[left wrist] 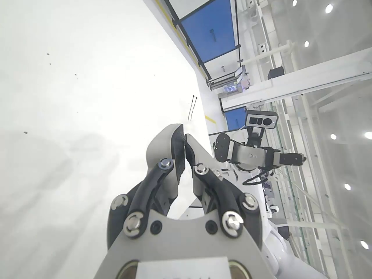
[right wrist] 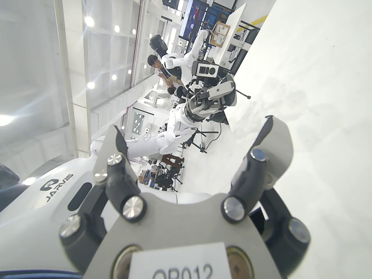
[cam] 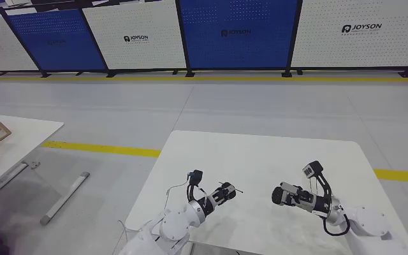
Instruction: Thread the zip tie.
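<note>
We see the white surface (cam: 268, 153) stretching from both hands to its far edge, with grey floor and a yellow line (cam: 102, 148) beyond it. Both hands sit over the near part. The left hand (cam: 228, 191) is set in from the left edge and the right hand (cam: 276, 195) is nearer the middle, well inside the right edge. A gap of bare surface lies between the two, and they point toward each other.

In its own wrist view, the left hand (left wrist: 184, 137) has its pads pressed together. A thin black zip tie (left wrist: 191, 108) sticks out past the tips over the surface. We see two fine strands side by side there, and we cannot tell whether they are two ties or one tie and its shadow. From the right wrist view, the tie (right wrist: 243, 94) juts out of that hand, headed end outward.

The right hand (right wrist: 193, 126) has its jaws spread wide and holds nothing. It is apart from the tie, whose free end points its way.
</note>
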